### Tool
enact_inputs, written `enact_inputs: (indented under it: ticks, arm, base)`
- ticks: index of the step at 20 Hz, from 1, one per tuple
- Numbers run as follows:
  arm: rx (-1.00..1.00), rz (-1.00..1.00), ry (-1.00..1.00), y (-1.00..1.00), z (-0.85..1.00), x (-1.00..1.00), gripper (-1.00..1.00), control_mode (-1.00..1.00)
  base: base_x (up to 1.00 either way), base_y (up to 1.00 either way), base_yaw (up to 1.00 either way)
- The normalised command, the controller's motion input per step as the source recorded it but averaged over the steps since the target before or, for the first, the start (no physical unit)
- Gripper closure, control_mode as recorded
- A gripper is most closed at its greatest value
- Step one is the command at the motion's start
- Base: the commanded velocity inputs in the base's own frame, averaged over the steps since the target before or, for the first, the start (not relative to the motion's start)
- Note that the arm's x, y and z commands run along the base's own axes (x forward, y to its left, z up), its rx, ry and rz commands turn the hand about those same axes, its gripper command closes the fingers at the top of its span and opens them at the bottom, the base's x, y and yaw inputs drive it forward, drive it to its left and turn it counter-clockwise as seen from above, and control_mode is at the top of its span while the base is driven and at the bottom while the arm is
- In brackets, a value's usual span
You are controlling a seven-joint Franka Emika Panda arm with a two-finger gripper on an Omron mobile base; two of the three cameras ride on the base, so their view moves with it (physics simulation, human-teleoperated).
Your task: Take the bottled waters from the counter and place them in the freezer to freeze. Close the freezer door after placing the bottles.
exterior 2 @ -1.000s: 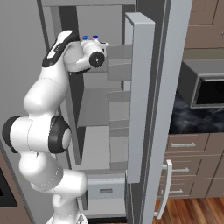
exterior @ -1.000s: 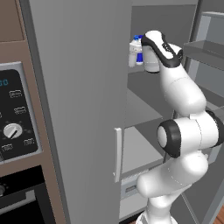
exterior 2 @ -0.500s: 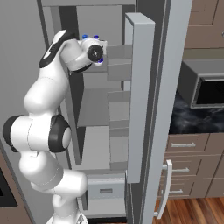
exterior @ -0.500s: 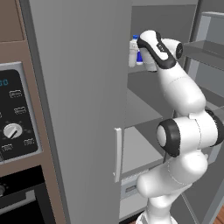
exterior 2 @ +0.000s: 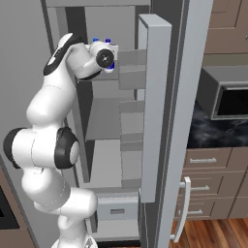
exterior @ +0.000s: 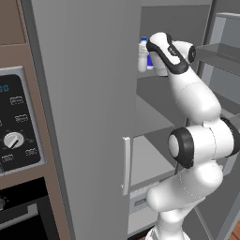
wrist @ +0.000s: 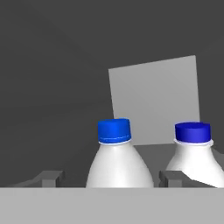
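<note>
Two bottled waters stand side by side on an upper shelf (exterior: 157,83) of the freezer. In the hand view the nearer bottle (wrist: 115,161) rises between the fingertips and the other bottle (wrist: 194,154) stands to its right, both upright with blue caps. My gripper (wrist: 111,177) is open, its dark fingertips (wrist: 51,177) standing off the nearer bottle's sides. From the left base view one white bottle (exterior: 143,55) peeks out beside the hand. The right base view shows both blue caps (exterior 2: 101,41) above the hand. The freezer door (exterior 2: 156,101) hangs open to the right.
The door's grey shelf bins (exterior: 224,52) jut in close to the arm's right. A wall oven with dials (exterior: 14,136) stands at left. The black marble counter (exterior 2: 213,131), a microwave (exterior 2: 232,99) and brown drawers (exterior 2: 208,160) lie beyond the door.
The jaws have reached in around the bottle, which still stands on the shelf beside the other. The arm has shifted only slightly.
</note>
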Motion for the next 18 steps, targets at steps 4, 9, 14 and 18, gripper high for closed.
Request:
enact_inputs:
  ticks: [4, 9, 14, 18]
  arm:
    - [0.0, 0.0, 0.0, 0.0, 0.0, 0.0, -1.0, -1.0]
    - [0.0, 0.0, 0.0, 0.0, 0.0, -0.17, -1.0, -1.0]
    - [0.0, -0.01, -0.1, 0.0, 0.19, -0.85, -1.0, -1.0]
    - [0.0, -0.04, -0.28, 0.0, 0.55, -1.0, -1.0, -1.0]
  base:
    - [0.0, 0.0, 0.0]
    - [0.0, 0.0, 0.0]
    - [0.0, 0.0, 0.0]
    - [0.0, 0.0, 0.0]
